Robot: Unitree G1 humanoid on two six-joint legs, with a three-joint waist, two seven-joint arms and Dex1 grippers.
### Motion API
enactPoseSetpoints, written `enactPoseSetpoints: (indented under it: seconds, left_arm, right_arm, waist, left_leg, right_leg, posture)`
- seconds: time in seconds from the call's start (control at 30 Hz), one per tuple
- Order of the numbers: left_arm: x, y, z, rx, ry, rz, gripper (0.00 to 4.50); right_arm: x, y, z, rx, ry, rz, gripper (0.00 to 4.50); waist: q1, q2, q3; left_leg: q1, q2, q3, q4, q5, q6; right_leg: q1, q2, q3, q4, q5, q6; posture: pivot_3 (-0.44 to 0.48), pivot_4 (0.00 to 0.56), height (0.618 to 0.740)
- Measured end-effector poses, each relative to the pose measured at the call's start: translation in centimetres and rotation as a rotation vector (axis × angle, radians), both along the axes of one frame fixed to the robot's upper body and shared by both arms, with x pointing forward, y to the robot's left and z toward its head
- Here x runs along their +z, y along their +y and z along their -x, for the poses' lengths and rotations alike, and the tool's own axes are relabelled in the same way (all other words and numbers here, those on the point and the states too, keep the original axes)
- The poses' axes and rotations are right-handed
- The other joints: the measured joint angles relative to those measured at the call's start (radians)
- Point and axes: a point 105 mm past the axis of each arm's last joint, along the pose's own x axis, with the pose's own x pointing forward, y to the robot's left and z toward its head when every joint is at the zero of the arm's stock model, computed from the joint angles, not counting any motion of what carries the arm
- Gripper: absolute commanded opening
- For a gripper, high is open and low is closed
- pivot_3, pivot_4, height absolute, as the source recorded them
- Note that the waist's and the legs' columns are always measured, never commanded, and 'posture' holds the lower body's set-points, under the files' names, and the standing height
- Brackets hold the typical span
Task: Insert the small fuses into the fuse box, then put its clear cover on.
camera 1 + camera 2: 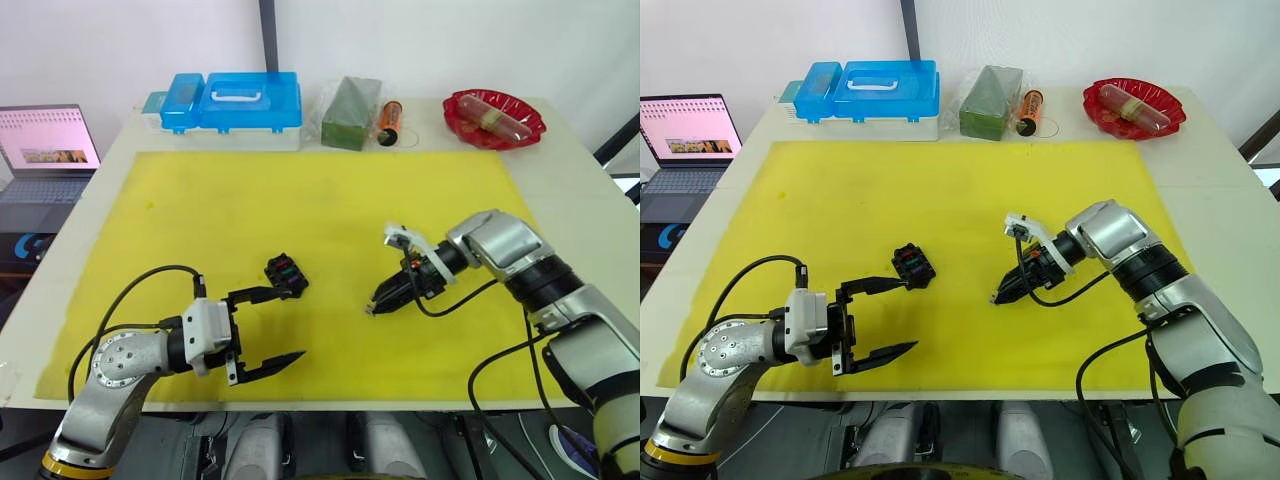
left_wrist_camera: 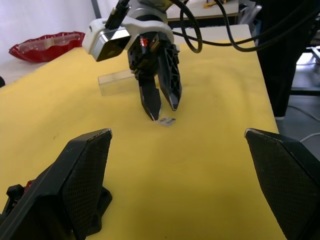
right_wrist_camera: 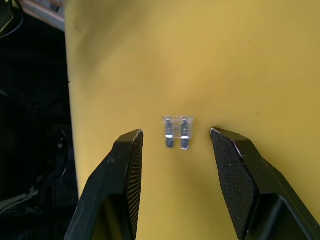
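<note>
Right wrist view looks straight down on a pale fuse (image 3: 177,133) lying flat on the yellow mat (image 3: 200,60), its two metal blades showing, between the two black fingers (image 3: 127,170) of the right gripper (image 3: 176,134); the jaws are parted a little to either side of it and do not touch it. Left wrist view shows the same fuse just beside those fingertips, with the clear cover (image 2: 116,82) lying on the mat close behind the right gripper.

The fuse box (image 1: 286,274) sits on the mat near the middle, coloured fuses already in some of its slots, green and red among them. The left gripper (image 1: 284,325) hovers beside it, jaws spread wide and empty, its upper finger reaching close to the box.

Along the far edge of the desk (image 1: 560,190) stand a blue plastic case (image 1: 235,102) with a white handle, lid shut, a dark green block (image 1: 351,113), an orange cylinder (image 1: 390,122) whose label is too small to read, and a red dish (image 1: 494,118) holding a wrapped reddish roll. A laptop (image 1: 45,150) stands open off the desk's left side; the writing on its screen cannot be read.
</note>
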Motion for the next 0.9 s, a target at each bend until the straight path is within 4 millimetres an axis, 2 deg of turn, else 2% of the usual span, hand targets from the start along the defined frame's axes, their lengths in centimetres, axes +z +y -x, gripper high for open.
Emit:
enactPoseSetpoints:
  seconds: [0.1,0.13,0.27,0.37,0.67,0.8,0.9]
  left_arm:
    - [-0.2,0.1,0.1,0.007,0.010,0.001,4.50]
    - [-0.3,0.1,0.1,0.009,0.013,0.001,4.50]
    - [-0.4,0.1,0.2,0.010,0.018,0.002,4.50]
    - [-0.4,0.1,0.2,0.009,0.016,0.002,4.50]
    - [-0.3,0.0,0.4,-0.003,0.003,0.003,4.50]
    - [-0.5,0.0,0.4,-0.005,0.009,0.003,4.50]
    - [-0.5,0.0,0.4,-0.007,0.008,0.004,4.50]
  right_arm:
    - [-0.1,0.2,0.0,0.012,-0.003,0.002,2.27]
    - [-0.2,0.3,0.0,0.016,-0.005,0.004,2.09]
    - [-0.5,0.5,-0.2,0.012,-0.003,0.012,1.12]
    - [-0.8,0.5,-0.4,0.006,-0.011,0.023,0.03]
    - [-0.7,0.0,-0.3,0.009,-0.039,0.016,0.03]
    - [0.8,-0.9,0.7,-0.061,-0.023,-0.017,0.03]
    - [2.3,-0.7,1.4,-0.224,-0.006,-0.112,0.03]
  waist:
    - [0.000,0.000,0.000]
    - [0.000,0.000,0.000]
    - [-0.001,0.000,0.000]
    - [-0.001,0.000,0.000]
    - [0.001,0.001,0.000]
    - [0.004,0.001,0.000]
    - [0.003,0.001,0.000]
  left_leg:
    - [0.000,0.000,0.000,0.000,0.000,0.000]
    - [0.000,0.000,0.000,0.000,0.000,0.000]
    - [0.000,0.000,0.000,0.000,0.000,0.000]
    - [0.000,0.000,0.000,0.000,0.000,-0.001]
    - [0.000,0.000,0.000,0.000,0.000,-0.001]
    - [0.000,-0.002,0.000,0.000,0.000,-0.001]
    - [0.000,-0.002,0.000,0.000,0.000,-0.001]
  right_leg:
    - [0.000,0.000,0.000,0.000,0.000,0.000]
    - [0.000,0.000,0.000,0.000,0.000,0.000]
    - [0.000,0.000,0.000,0.000,0.000,0.000]
    - [0.000,0.000,0.000,0.000,0.000,0.000]
    - [0.000,0.000,0.000,0.001,0.000,0.000]
    - [0.000,-0.003,0.000,0.001,0.000,0.000]
    - [0.000,-0.004,-0.001,0.001,0.000,0.000]
  posture:
    - [0.000,0.150,0.740]
    - [0.000,0.150,0.740]
    - [0.000,0.150,0.740]
    - [0.000,0.150,0.740]
    - [0.000,0.150,0.740]
    - [0.000,0.150,0.740]
    - [0.000,0.150,0.740]
